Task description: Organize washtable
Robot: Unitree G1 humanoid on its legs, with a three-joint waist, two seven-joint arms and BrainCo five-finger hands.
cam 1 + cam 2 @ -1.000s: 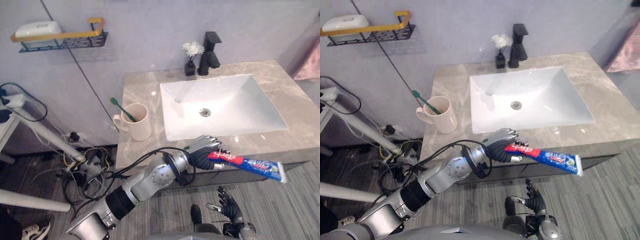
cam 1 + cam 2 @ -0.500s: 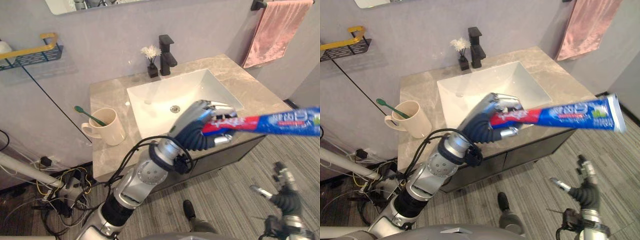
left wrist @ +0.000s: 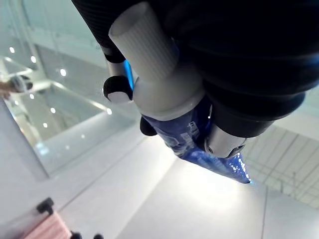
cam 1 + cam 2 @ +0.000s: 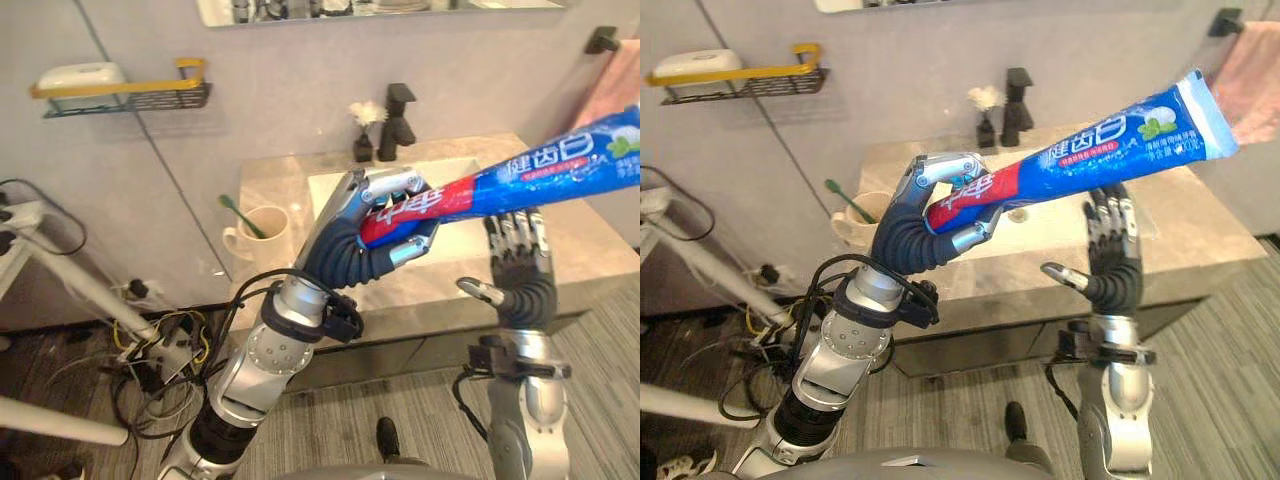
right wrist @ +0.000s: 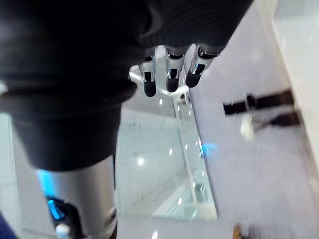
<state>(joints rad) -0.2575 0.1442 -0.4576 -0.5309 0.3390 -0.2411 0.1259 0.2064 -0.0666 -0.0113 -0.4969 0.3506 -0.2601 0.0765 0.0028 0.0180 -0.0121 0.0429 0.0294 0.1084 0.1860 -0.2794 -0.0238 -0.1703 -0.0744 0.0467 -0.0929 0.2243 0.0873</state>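
Grey wall behind marble counter [image 4: 280,185] with white sink [image 4: 452,238]. Faucet [image 4: 400,115] and vase [image 4: 364,135] at back edge, cup [image 4: 262,232] with toothbrush [image 4: 240,215] by left edge. Shelf [image 4: 125,95] on the wall, towel [image 4: 620,85] on the far side.

Left hand [image 4: 365,240] is raised over counter's front edge, fingers and thumb wrapped tight round tube [image 4: 540,170] at its cap end. Tube is in the air, clear of counter, slanting up across the sink toward the towel.

Right hand [image 4: 520,275] is up just below tube's far half, apart from it, fingers straight, empty.

Left wrist view gives the cap [image 3: 144,40]: ribbed, white, poking out of the fist. Right eye view gives tube's far end. Right wrist view gives straight fingers [image 5: 169,74] with mirror [image 5: 169,164] beyond.
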